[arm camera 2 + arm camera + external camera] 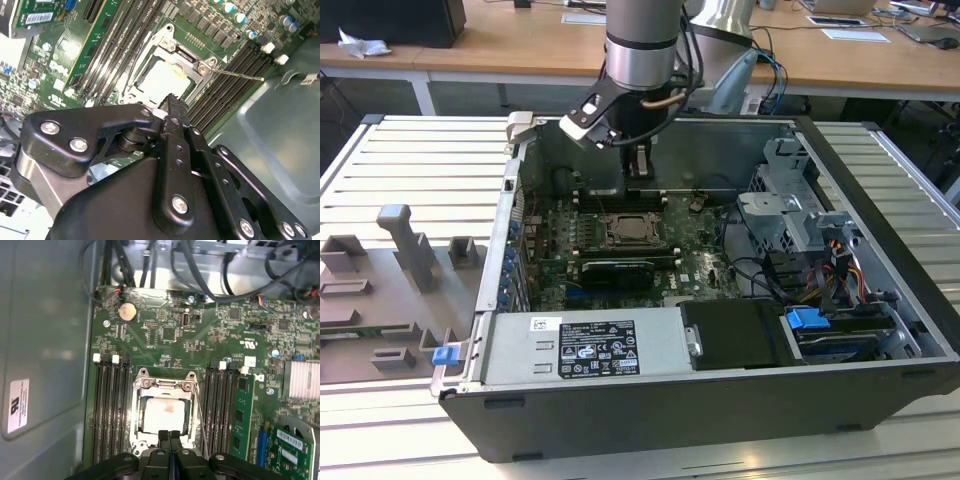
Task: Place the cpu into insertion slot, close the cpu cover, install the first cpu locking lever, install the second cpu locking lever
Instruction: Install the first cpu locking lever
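The cpu lies in the insertion slot on the green board, its pale metal top showing in both wrist views. The silvery cpu cover lies flat around it, framing the chip. A thin metal lever rod sticks out from one socket corner and runs along the socket's side. My gripper hangs just above the socket's edge, its two black fingers pressed together with nothing between them. In the exterior view the gripper hovers over the board behind the socket.
Long black memory slots flank the socket on both sides. A black card sits in front of it, a power supply box at the case front. Drive cage and cables fill the exterior view's right. Grey fixtures stand outside.
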Robot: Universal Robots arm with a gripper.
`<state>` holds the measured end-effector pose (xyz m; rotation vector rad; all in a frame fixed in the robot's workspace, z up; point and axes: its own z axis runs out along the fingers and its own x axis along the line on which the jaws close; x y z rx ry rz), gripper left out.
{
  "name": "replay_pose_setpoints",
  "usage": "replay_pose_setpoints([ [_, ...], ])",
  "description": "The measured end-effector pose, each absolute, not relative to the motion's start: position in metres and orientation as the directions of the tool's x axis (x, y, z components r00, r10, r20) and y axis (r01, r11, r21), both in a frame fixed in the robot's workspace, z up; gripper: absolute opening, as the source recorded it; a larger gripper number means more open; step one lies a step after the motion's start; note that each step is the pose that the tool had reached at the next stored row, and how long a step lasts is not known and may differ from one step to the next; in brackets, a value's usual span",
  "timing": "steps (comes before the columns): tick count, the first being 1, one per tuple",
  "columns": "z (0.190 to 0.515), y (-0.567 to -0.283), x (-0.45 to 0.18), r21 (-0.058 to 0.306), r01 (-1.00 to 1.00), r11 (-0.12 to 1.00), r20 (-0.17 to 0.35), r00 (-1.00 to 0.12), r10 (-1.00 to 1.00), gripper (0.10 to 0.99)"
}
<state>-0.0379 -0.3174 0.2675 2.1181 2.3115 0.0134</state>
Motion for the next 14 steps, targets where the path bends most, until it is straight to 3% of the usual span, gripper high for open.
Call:
replay_pose_setpoints([
  [14,0.2675,-0.3174,-0.0379,0.011,0.97,0.242,0.001,-0.242,0.97,0.106],
])
